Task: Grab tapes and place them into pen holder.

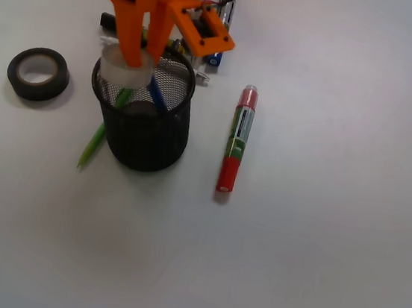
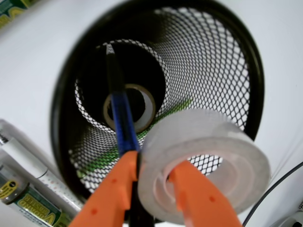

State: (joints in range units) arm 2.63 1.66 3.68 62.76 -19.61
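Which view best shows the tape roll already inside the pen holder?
Wrist: the beige tape roll lies on the pen holder's floor, seen straight down. Front shows only dark mesh there; the roll cannot be made out.

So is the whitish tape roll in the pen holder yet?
Not yet. The gripper holds the whitish tape roll over the pen holder opening, above its rim.

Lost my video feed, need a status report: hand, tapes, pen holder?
Hand shut on translucent tape roll, above pen holder rim. One beige tape inside; larger black tape on table. Blue pen crowds the opening.
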